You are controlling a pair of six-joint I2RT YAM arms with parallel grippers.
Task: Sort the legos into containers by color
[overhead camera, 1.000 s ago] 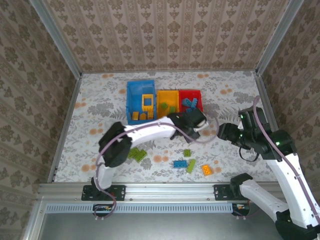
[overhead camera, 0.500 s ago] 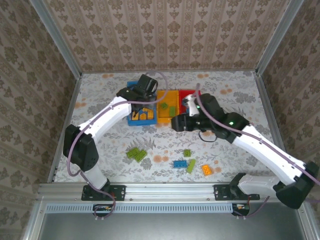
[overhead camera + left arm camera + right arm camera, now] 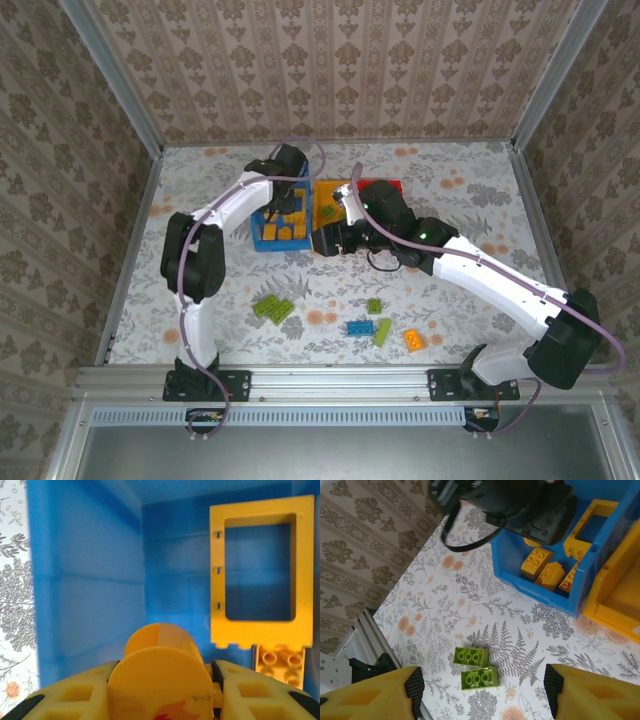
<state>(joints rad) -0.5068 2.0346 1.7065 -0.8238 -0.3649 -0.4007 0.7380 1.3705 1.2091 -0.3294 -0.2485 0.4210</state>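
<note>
Round orange lego (image 3: 160, 675), gripped, over blue bin (image 3: 85, 580) with yellow frame (image 3: 217, 580)

top view: we look down from above, behind arm bases (image 3: 205, 380), toward far wall (image 3: 340, 70); far off, whole table (image 3: 470, 190) in sight.
left wrist view: we hang above blue bin (image 3: 85, 605), very near, looking past left fingers (image 3: 65, 700) and round brick (image 3: 160, 680) at frame brick (image 3: 217, 580).
right wrist view: we hover higher, slanting down past right fingers (image 3: 375, 695) toward left wall (image 3: 370, 530).
shared: blue bin (image 3: 258, 205) (image 3: 530, 587) in all three; frame brick (image 3: 602, 504) in both wrist views; green bricks (image 3: 267, 306) (image 3: 471, 656) in top and right wrist views.
</note>
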